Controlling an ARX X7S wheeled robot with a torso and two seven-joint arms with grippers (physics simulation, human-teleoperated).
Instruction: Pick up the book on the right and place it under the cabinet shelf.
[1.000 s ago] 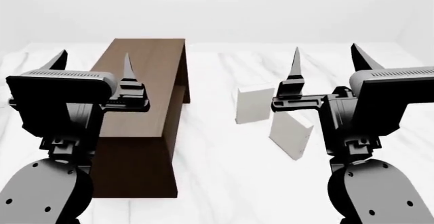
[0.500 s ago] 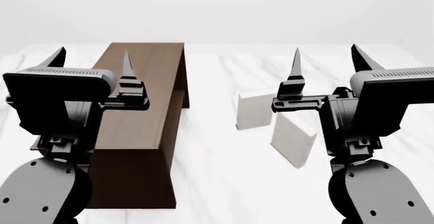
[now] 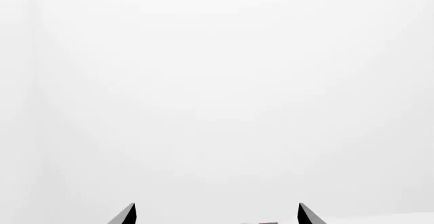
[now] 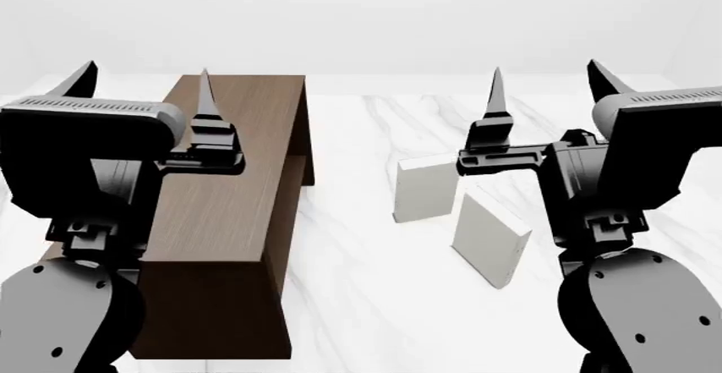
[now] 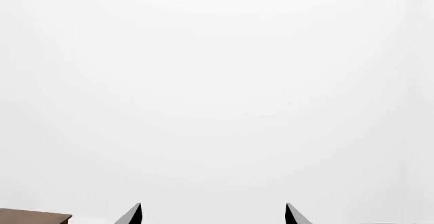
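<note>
In the head view, the left gripper (image 4: 144, 85) and the right gripper (image 4: 544, 81) are both raised above a white marbled floor (image 4: 361, 255), their pointed fingers standing well apart with nothing between them. The dark brown wood-grain cabinet (image 4: 226, 212) lies long and box-like at about 8 o'clock from the centre of the view, under and behind the left arm; its open side faces the books, but the inner shelf cannot be made out clearly. Two pale grey-white books lie on the floor well apart from the cabinet. The book (image 4: 489, 239), the task's one, sits at about 4 o'clock from centre, turned at an angle, just beside the right arm. The other book (image 4: 423, 189) lies just beside it, at about 3 o'clock from centre.

In the left wrist view, only two dark fingertips (image 3: 125, 215) show, spread apart against a blank white wall; a sliver of brown lies between them.

In the right wrist view, two dark fingertips (image 5: 132, 215) again stand apart, and a corner of the cabinet (image 5: 34, 217) shows at one edge.
</note>
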